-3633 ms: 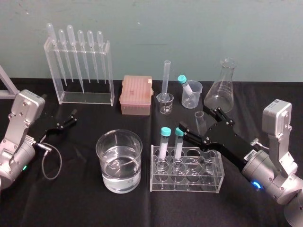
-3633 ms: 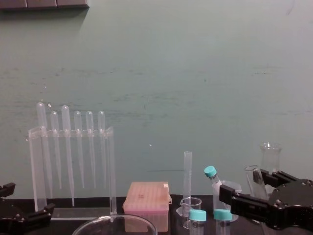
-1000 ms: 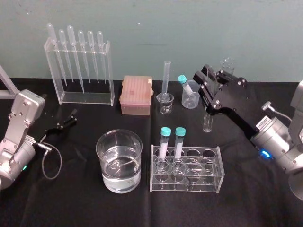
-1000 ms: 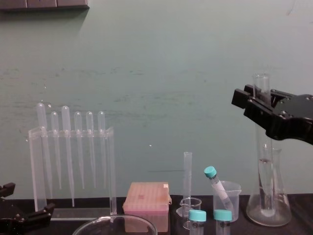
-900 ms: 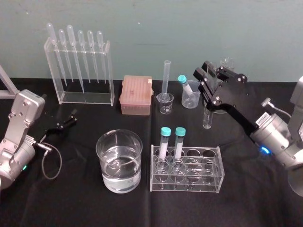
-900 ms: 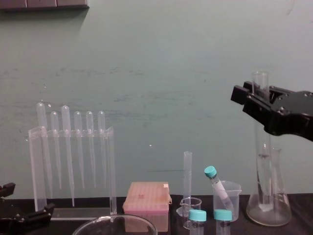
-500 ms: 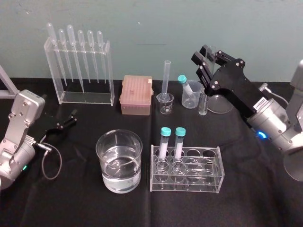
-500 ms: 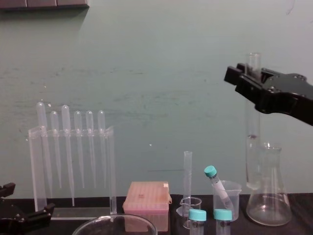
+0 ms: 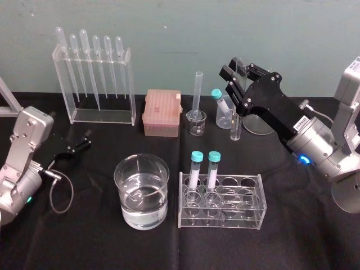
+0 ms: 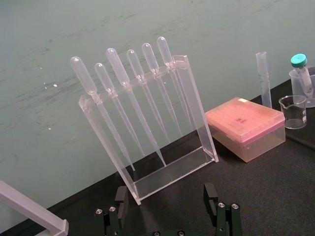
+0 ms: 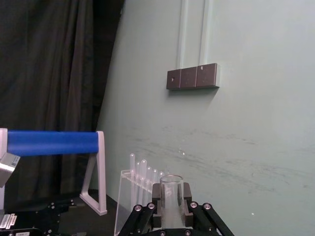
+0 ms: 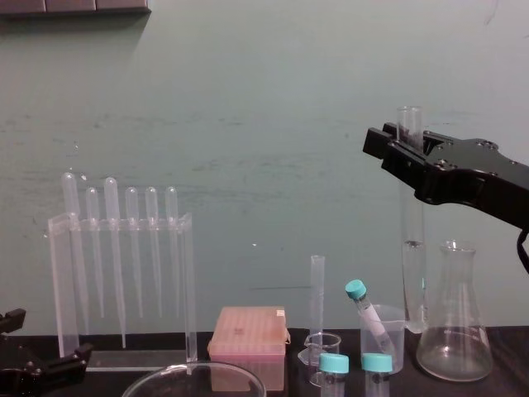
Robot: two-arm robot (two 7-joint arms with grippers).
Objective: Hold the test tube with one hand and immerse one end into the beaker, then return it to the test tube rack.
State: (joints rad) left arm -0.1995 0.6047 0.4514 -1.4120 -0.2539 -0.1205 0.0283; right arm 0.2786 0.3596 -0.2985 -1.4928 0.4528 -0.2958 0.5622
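Observation:
My right gripper (image 9: 232,79) is shut on the test tube (image 9: 235,125), a long clear tube hanging upright with its open mouth (image 11: 171,193) between the fingers. In the chest view the test tube (image 12: 411,223) hangs from the gripper (image 12: 395,149) well above the table, just left of the conical flask (image 12: 453,331). The beaker (image 9: 142,188), wide and about half full of water, stands at the front left of centre, far from the tube. The clear test tube rack (image 9: 222,220) sits to the beaker's right with two teal-capped tubes (image 9: 196,169) in it. My left gripper (image 10: 165,206) rests open at the left.
A pipette stand (image 9: 95,84) is at the back left and a pink box (image 9: 162,112) beside it. A thin graduated cylinder (image 9: 197,101) and a small plastic beaker (image 9: 225,115) with a teal-capped tube stand just left of the hanging tube. A cable (image 9: 59,191) lies front left.
My right gripper has carried the test tube leftward and higher, from in front of the conical flask to beside the small plastic beaker. The left arm has not moved.

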